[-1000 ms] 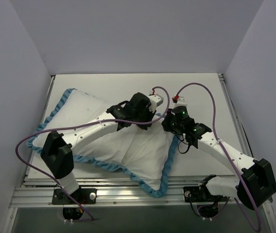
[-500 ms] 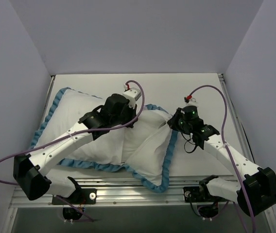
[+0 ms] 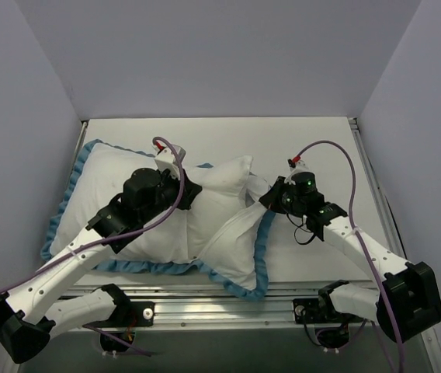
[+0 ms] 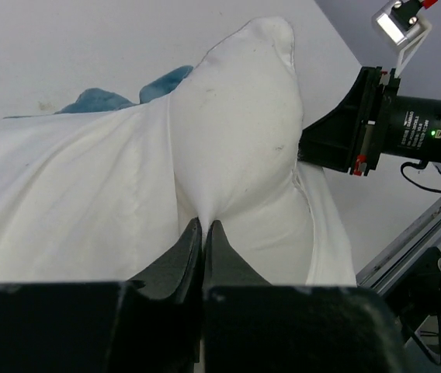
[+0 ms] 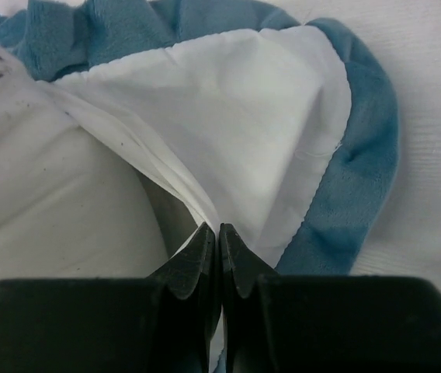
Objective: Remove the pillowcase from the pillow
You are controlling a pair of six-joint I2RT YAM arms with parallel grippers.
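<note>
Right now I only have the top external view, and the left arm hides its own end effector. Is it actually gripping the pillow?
Observer: Yes. The left wrist view shows the left end effector shut on a fold of the pillow, below its bare corner.
Operator: And the right one?
Observer: The right end effector is shut on the pillowcase, pinching its thin white opening edge.
Operator: Catching the blue ruffle too?
Observer: No, it closes on white cloth only; the blue ruffle sits beside it.
</note>
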